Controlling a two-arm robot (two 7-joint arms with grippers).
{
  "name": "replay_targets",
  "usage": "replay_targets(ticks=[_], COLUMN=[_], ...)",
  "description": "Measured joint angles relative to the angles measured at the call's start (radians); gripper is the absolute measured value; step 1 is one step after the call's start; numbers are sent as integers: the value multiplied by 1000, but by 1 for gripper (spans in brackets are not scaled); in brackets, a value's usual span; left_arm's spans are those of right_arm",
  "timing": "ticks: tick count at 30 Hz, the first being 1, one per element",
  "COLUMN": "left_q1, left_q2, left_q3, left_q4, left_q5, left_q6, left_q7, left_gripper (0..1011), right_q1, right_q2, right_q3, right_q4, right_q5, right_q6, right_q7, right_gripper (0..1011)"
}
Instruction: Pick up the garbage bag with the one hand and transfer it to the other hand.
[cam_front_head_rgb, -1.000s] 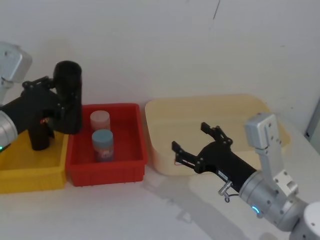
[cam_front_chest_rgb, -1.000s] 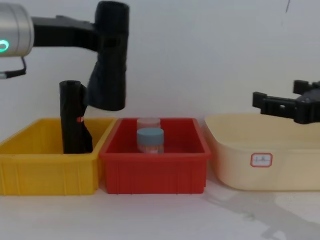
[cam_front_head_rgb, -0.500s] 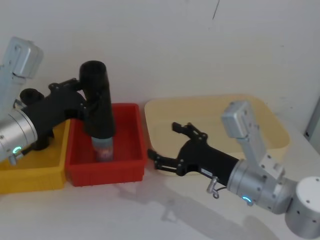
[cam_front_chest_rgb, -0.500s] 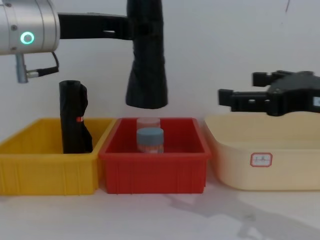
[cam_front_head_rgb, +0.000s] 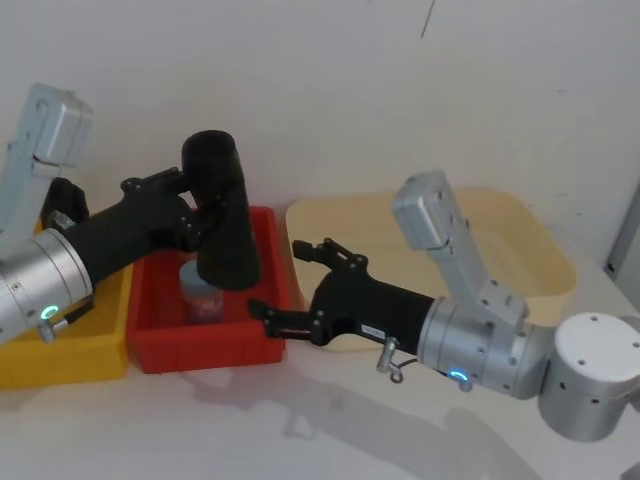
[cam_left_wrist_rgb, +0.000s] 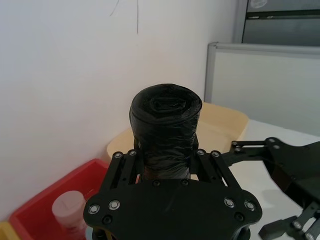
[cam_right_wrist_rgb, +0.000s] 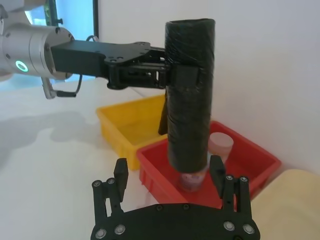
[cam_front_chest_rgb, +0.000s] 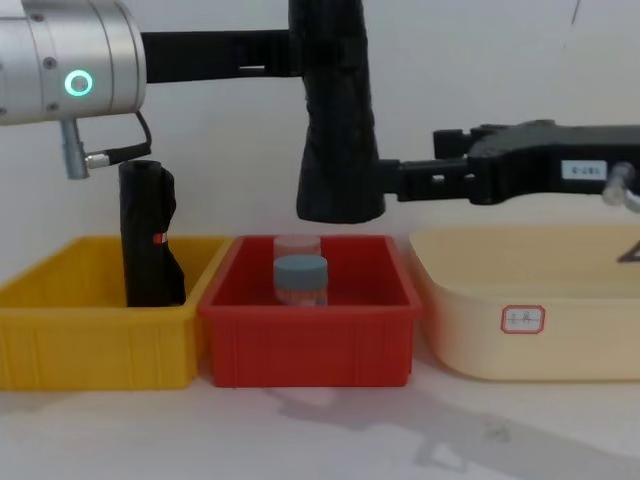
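Left gripper (cam_front_head_rgb: 205, 212), fingers clenched high on the upright garbage bag (cam_front_head_rgb: 225, 240), presents its lower end over the red bin (cam_front_head_rgb: 210, 345) to the right gripper's (cam_front_head_rgb: 275, 278) released, approaching fingers.

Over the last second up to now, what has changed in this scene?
The left gripper, shut on the garbage bag, carried it rightward from above the yellow bin to above the red bin. The right gripper, open, swung left from over the cream tub up to the bag's lower part, not yet closed. The slim black roll, the two jars and the bins stayed put.
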Motion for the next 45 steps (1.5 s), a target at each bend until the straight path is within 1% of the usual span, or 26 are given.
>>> replay_targets(ticks=[9,16,30,45], left_q1=[1,-2,-18,-34], left_q2=[-7,-11,-13,-14], left_q3=[6,12,28,47], left_q4=[-1,-2,3,14], left_q5=[-25,-39,-58,-75], left_q6=[-8,-9,2,10], left_q7=[-11,-14,-17,-22], left_gripper=[446,446,446,446], right_q1=[27,46,80,109], right_q2=[-20,-37,-65,-76], right_q3=[-20,-35,-63,-67], right_q4=[8,24,86,132], right_q5=[5,5,-8,-17], right_q6=[24,30,22,4], right_q7=[-10,-26,-60,-96], right_gripper=[1000,1001,1000,1000])
